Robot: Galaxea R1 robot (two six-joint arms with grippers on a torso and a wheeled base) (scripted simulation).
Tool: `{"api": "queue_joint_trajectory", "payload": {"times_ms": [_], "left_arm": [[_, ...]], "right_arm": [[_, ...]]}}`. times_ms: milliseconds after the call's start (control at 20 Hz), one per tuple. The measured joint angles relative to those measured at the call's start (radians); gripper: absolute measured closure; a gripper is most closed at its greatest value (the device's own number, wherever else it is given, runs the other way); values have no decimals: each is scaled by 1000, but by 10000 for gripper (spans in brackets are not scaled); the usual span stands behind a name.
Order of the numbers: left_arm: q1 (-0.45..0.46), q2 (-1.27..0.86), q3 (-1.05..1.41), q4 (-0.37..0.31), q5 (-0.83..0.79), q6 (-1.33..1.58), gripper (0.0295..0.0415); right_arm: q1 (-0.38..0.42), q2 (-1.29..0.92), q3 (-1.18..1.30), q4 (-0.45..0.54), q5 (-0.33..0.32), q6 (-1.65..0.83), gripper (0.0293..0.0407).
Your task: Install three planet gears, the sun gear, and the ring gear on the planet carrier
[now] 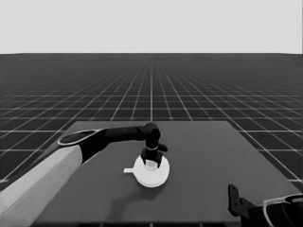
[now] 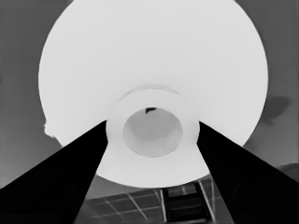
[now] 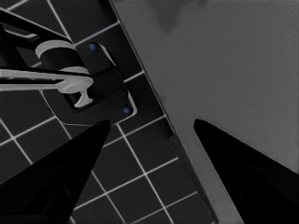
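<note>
The larger round part, the ring gear, lies at the middle of the table. In the left wrist view the ring gear fills the picture, with a raised hub around its centre hole. My left gripper stands straight over it, and the left gripper has one finger against each side of the hub, shut on it. No planet gears, sun gear or planet carrier show; whatever lies beneath the large part is hidden. My right gripper waits at the lower right, and in its wrist view the right gripper is open on nothing.
A thin white piece sticks out from the left side of the large part, touching it. The left arm's pale grey part fills the lower left corner. The right wrist view shows the table's edge and dark machinery over the floor grid.
</note>
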Motion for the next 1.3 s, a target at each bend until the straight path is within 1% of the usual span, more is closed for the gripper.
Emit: {"api": "queue_joint_trajectory", "payload": {"times_ms": [1200, 1250, 1300], "left_arm": [[0, 0, 0, 0, 0, 209, 362], [0, 0, 0, 0, 0, 215, 337], [-1, 0, 0, 0, 0, 218, 329]], "right_arm": [[0, 0, 0, 0, 0, 0, 315], [0, 0, 0, 0, 0, 0, 315], [0, 0, 0, 0, 0, 0, 315]]}}
